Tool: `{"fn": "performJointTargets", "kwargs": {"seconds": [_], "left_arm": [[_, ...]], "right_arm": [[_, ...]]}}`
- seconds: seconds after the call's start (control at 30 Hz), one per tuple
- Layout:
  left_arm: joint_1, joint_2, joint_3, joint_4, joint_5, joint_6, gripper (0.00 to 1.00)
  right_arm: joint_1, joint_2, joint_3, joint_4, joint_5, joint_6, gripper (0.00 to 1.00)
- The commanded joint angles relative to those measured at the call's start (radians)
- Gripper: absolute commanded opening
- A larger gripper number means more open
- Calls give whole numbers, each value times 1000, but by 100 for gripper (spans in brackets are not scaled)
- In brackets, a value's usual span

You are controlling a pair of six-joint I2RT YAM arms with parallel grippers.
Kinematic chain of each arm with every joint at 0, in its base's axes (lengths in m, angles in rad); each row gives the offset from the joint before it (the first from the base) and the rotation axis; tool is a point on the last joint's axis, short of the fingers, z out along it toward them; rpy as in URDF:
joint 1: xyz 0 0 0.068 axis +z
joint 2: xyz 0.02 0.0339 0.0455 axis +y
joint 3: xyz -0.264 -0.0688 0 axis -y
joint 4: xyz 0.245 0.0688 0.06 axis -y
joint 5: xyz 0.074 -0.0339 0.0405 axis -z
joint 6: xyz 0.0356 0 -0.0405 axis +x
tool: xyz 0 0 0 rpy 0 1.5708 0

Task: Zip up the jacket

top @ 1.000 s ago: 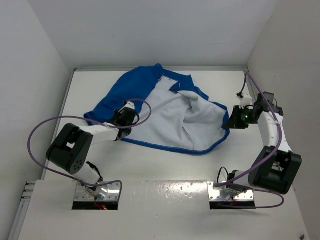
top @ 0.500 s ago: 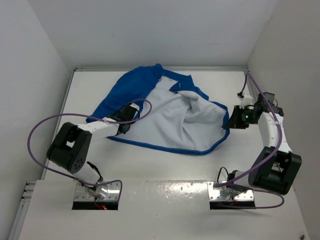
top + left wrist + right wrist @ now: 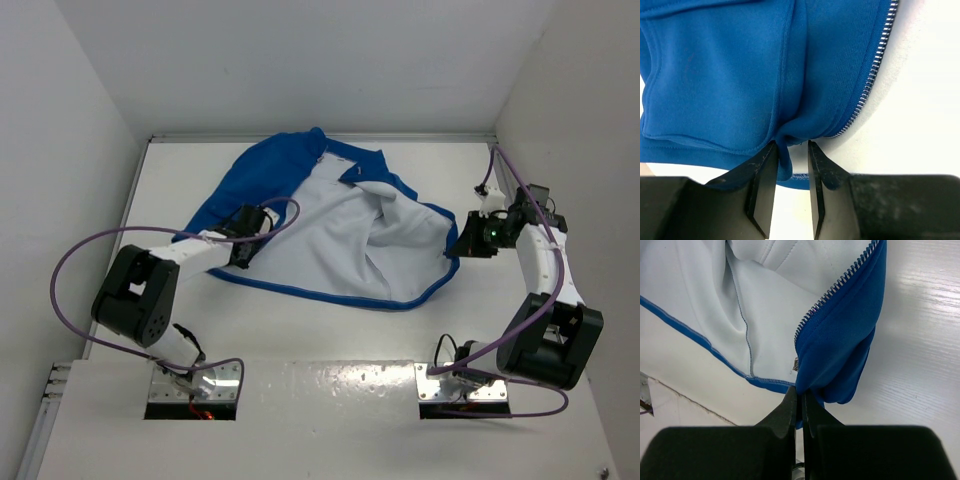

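Spread open on the white counter (image 3: 300,330), white lining up, toward the far side between both arms: a royal blue sleeveless fabric jacket (image 3: 340,230), its light metal zipper (image 3: 837,289) undone. Pinched at the right lower front corner by the right gripper (image 3: 801,397), fingers pressed together on blue cloth just below the zipper teeth, seemingly to anchor that edge. At the left lower corner, the left gripper (image 3: 791,150), fingers parted around a slack fold of hem, not clamping it. Probably positioned to bring both zipper ends together; joining not yet begun.
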Motion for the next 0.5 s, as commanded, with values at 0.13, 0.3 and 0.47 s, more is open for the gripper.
{"fn": "performJointTargets", "kwargs": {"seconds": [0.13, 0.3, 0.47], "left_arm": [[35, 15, 103, -8, 51, 41, 36], [67, 49, 130, -8, 103, 94, 46], [87, 58, 140, -59, 188, 130, 52]], "right_arm": [[5, -24, 9, 17, -13, 14, 0], [6, -32, 4, 13, -15, 16, 0], [2, -32, 7, 7, -13, 14, 0]]}}
